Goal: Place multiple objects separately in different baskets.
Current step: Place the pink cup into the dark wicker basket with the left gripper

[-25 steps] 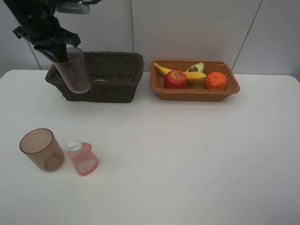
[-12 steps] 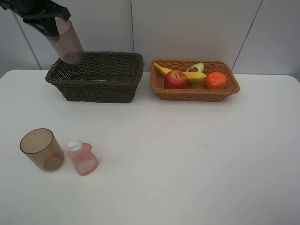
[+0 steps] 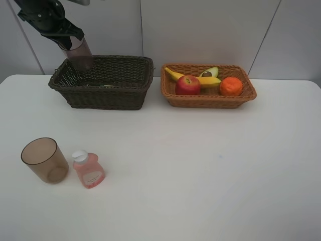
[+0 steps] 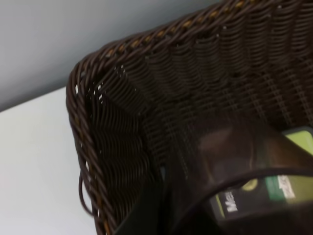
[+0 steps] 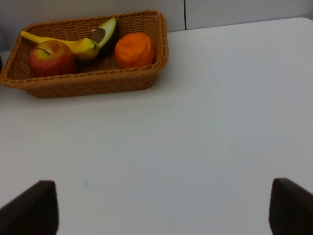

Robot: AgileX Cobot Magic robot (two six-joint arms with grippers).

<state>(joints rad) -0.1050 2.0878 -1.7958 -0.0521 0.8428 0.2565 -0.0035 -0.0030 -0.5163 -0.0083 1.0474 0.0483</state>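
Since the moment before, the left gripper [image 3: 69,42] had moved level over the back-left corner of the table [image 3: 200,191]. It brought the carried cup [image 3: 80,56] to the back-left corner of the dark brown basket [image 3: 108,96], with the cup's base at about rim level. Nothing else had shifted. The table's middle, its front edge and its right half lay bare but for the light tan basket at the back, leaving wide room for movement. The dark brown basket sat along the back edge, left of centre, and the light tan basket [image 3: 210,102] stood just beside it to the right, with a narrow gap between them. The left fingers were clamped on the carried cup's rim, and the cup hung tilted. Through its wall the left wrist view showed a flat green and black pack lying on the dark basket's floor. The right gripper [image 5: 161,215] hovered over bare table with its fingers wide apart and nothing between them. The other cup [image 3: 44,160] stood near the front-left corner, and the pink bottle [image 3: 89,169] was just beside it. The banana [image 3: 173,74], apple [image 3: 188,85], tangerine [image 3: 230,86] and avocado half [image 3: 209,73] lay in the light tan basket.
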